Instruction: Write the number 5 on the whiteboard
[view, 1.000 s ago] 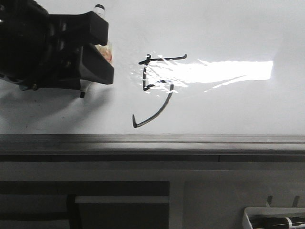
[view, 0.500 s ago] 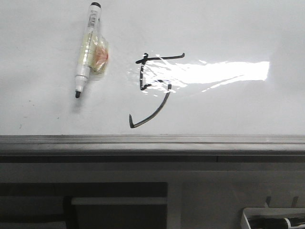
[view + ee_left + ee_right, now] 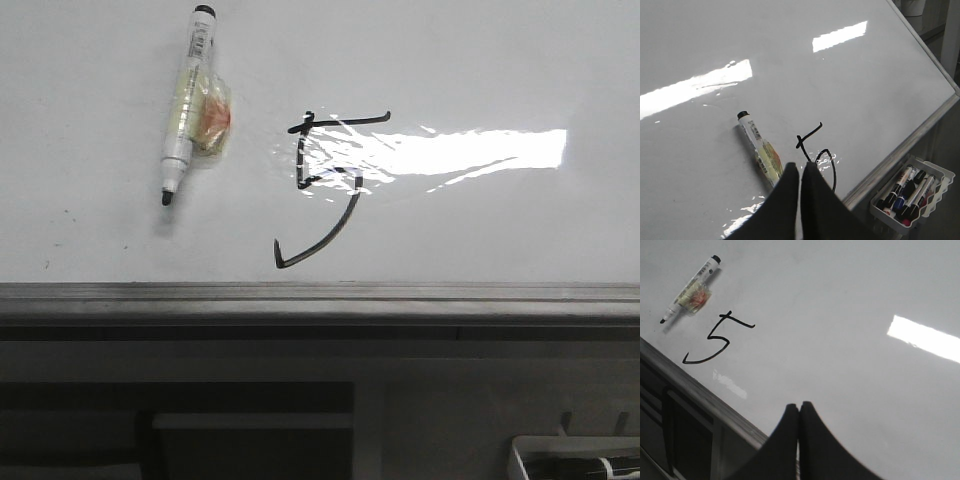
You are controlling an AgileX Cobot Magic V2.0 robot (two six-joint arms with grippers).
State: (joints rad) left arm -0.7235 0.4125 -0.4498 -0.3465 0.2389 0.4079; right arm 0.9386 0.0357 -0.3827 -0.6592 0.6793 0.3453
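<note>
In the front view we see the whiteboard (image 3: 480, 60) with the 5 (image 3: 325, 190) drawn in black near its lower edge, partly under a bright glare. A marker (image 3: 186, 100) lies uncapped just left of it, tip toward the grey edge strip (image 3: 320, 295). No tool shows here.

From the left wrist we find the left tool (image 3: 800, 172) empty, fingers pressed together, above the marker (image 3: 759, 150) and the 5 (image 3: 816, 150). A tray of markers (image 3: 910, 192) hangs below the board's edge.

From the right wrist we find the right tool (image 3: 799, 412) likewise closed on nothing, well apart from the 5 (image 3: 715, 340) and marker (image 3: 690, 290).
</note>
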